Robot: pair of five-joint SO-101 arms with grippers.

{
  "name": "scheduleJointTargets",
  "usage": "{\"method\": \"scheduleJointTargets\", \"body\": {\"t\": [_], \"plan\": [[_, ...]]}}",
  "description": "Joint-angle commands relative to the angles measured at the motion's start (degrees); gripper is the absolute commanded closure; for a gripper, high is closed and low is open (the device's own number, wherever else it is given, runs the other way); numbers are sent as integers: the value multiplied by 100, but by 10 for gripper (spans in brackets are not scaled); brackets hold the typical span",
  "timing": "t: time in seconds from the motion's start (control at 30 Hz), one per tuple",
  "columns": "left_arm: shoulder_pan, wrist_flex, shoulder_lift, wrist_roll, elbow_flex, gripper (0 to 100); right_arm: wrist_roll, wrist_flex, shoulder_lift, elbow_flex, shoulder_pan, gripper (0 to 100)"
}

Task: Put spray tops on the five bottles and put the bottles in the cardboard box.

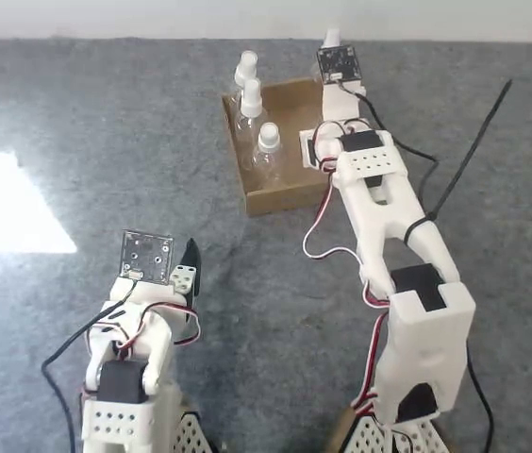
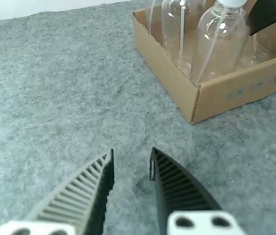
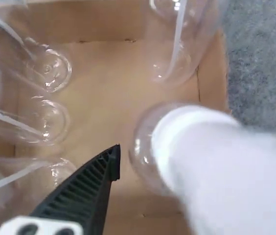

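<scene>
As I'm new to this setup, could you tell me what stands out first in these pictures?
The cardboard box at the table's far side, three spray-topped bottles standing along one wall. The right arm stretches over it, above a further bottle with a white top. The left hand hangs open over the grey mat, apart from the box.

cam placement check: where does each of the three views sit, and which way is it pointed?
High view: fixed above the table, looking down; left arm folded near its base, right arm stretched over the cardboard box.
Left wrist view: low on the left arm, facing across the table toward a corner of the box; left gripper open in the foreground.
Right wrist view: over the box, looking down into it at the bottles; part of the right gripper shows.
Shared: box and bottles appear in all three.
</scene>
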Motion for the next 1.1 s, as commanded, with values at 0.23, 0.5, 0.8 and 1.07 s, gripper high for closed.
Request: {"method": "scheduleJointTargets", "body": {"t": [0.23, 0.5, 0.8, 1.07], "plan": [[-26, 26, -70, -18, -75, 889, -62, 541, -620, -220, -136, 673], [-26, 26, -70, -18, -75, 889, -70, 857, -989, -202, -92, 673], [-26, 26, -70, -18, -75, 889, -62, 1367, -1393, -202, -127, 769], [-26, 26, -70, -18, -75, 889, -70, 2202, -1868, -202, -127, 802]]}}
